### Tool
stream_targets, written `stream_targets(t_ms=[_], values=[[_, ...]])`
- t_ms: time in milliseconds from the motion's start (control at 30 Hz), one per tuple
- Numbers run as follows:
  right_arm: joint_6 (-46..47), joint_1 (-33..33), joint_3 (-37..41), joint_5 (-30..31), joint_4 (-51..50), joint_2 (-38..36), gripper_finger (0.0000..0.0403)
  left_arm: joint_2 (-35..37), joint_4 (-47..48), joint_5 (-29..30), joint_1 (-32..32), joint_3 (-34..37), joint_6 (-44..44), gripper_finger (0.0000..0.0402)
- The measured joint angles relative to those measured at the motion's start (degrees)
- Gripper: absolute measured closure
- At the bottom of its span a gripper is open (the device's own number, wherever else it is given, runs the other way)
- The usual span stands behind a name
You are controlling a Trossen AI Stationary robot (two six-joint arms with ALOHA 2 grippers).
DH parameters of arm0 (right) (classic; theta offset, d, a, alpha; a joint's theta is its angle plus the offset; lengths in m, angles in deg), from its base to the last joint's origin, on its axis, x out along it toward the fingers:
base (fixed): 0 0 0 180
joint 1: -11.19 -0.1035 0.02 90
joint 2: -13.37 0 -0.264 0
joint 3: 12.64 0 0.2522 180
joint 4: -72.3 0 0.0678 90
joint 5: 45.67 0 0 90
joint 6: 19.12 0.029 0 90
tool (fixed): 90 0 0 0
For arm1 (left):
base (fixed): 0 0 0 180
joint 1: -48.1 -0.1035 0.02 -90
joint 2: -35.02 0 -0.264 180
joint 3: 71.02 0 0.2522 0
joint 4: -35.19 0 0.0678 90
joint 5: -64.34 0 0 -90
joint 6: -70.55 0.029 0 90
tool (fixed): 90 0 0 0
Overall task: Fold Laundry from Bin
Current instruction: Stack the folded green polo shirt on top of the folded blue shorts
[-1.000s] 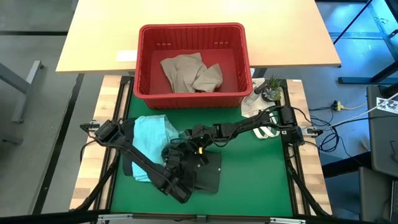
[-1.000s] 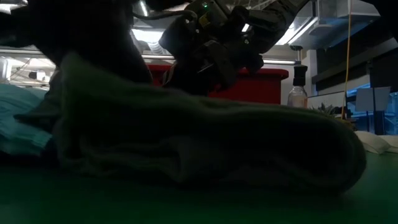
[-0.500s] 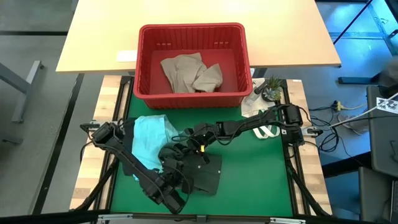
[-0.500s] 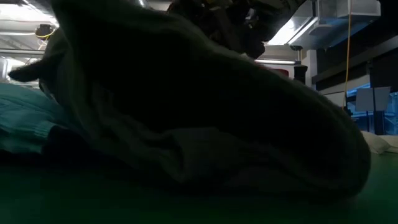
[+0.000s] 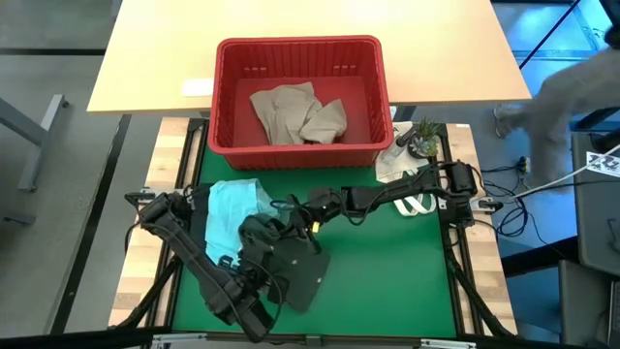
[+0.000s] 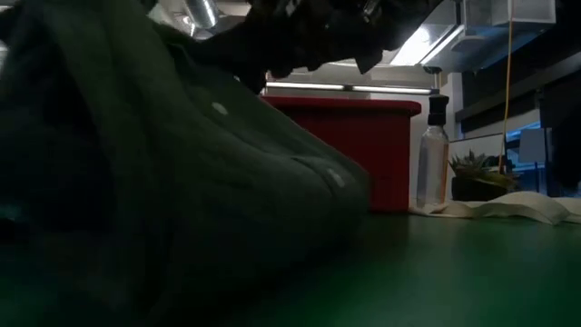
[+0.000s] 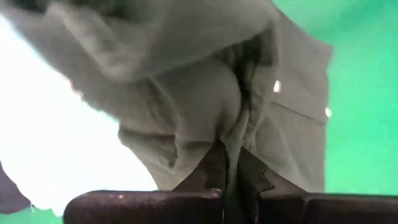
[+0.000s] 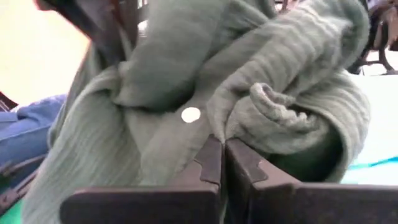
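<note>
A dark olive garment (image 5: 295, 271) with small white buttons hangs between my two grippers over the green mat (image 5: 387, 281). Its lower part rests on the mat (image 6: 182, 272). My left gripper (image 5: 256, 250) is shut on it at the garment's left side. My right gripper (image 5: 302, 221) is shut on it from the right. A light teal garment (image 5: 232, 208) lies flat on the mat to the left. The red bin (image 5: 300, 145) stands at the far edge with beige garments (image 5: 295, 111) lying in it. My left gripper pinches a bunched fold of the olive garment (image 7: 231, 134) between its two fingers, slanting down from above. The cloth spreads out beyond the fingers and hangs below them. My right gripper pinches a gathered fold of the garment (image 8: 217, 127) next to a white button (image 8: 191, 114). It comes nearly level from the table's right side. The cloth there is lifted and bunched up.
A white cloth bag (image 5: 407, 194), a clear bottle (image 6: 434, 154) and a small plant (image 5: 423, 139) stand at the mat's far right. A light wooden table (image 5: 436, 48) lies behind the bin. A blurred person (image 5: 572, 87) passes at the far right.
Both grippers have risen with the olive garment. My left gripper has also gone toward the table's left edge. The garment, which lay in a low heap, has been drawn up at its top and turned askew, while its lower part stays on the mat.
</note>
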Motion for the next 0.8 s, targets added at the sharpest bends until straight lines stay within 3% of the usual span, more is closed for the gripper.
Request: stream_targets(t_ms=[133, 267, 567, 800], values=[[0.19, -2.44, 0.00, 0.11, 5.39, 0.00, 0.0398, 0.45, 0.04, 0.21, -0.01, -0.82, 0.74, 0.0401], [-0.10, -4.57, -0.02, 4.49, 9.24, -0.02, 0.0398, 0.50, 0.03, 1.91, -0.05, -2.20, 3.89, 0.0401], [-0.04, -3.65, -0.02, 7.48, 10.67, -0.02, 0.0398, 2.17, 0.01, 1.26, 0.37, -2.98, 10.74, 0.0402], [-0.04, -3.72, -1.22, 9.66, 14.00, -0.02, 0.0398, 9.82, 0.02, 1.48, 0.82, 2.85, 11.37, 0.0401]])
